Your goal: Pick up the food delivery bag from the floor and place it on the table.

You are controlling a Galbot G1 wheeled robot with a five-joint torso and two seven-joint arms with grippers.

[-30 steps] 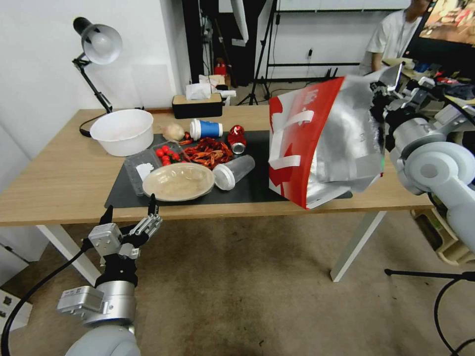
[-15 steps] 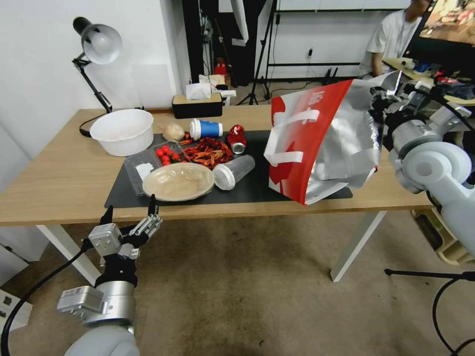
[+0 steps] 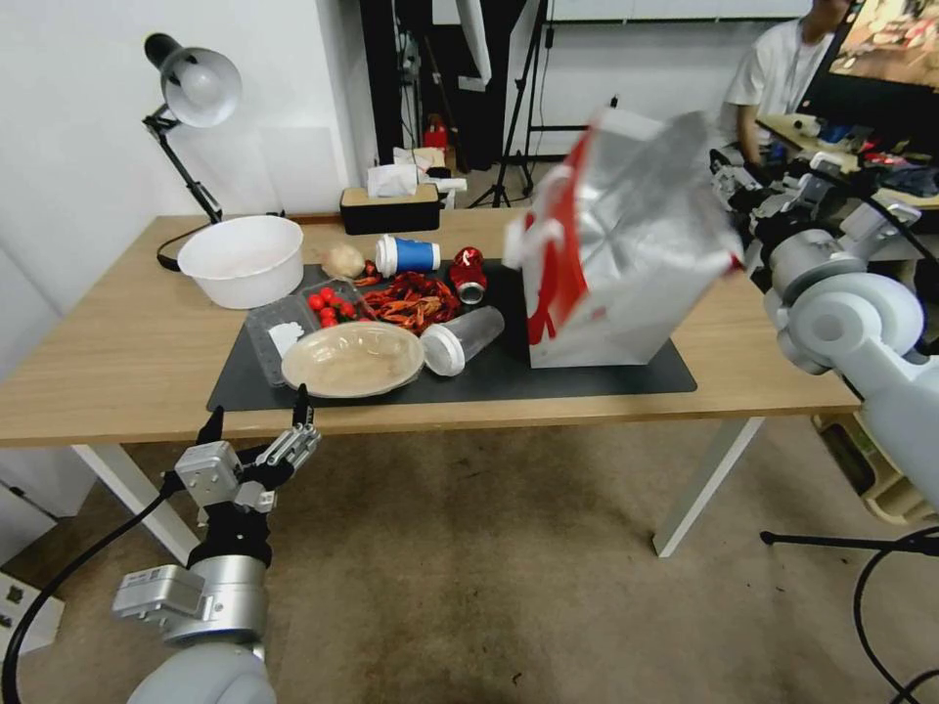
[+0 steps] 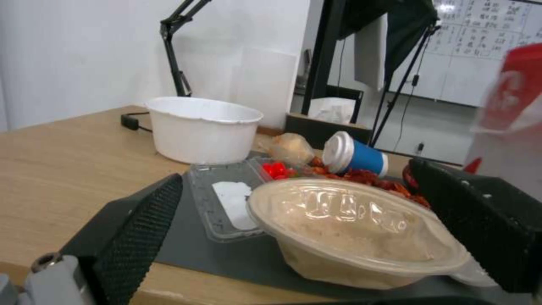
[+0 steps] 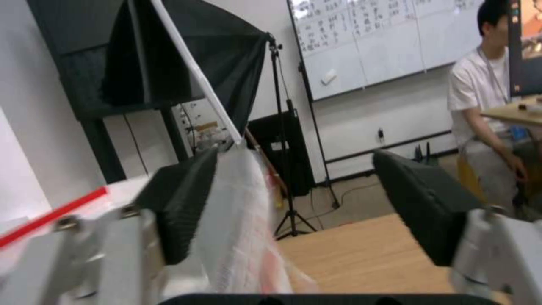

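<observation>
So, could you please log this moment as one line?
bag: on table mat | right tool: open at bag top | left tool: open, below table edge

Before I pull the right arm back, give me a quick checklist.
1. Bag on the table: ok, its base sits on the mat.
2. Right pincer released: ok, open, though the bag's rim lies against one finger.
3. Bag settled upright: cannot tell, its top leans and looks smeared.
4. Bag apart from the clear cup: ok, a gap of mat shows between them.
5. Left pincer out of the way: ok, open, parked below the table's front edge.
</observation>
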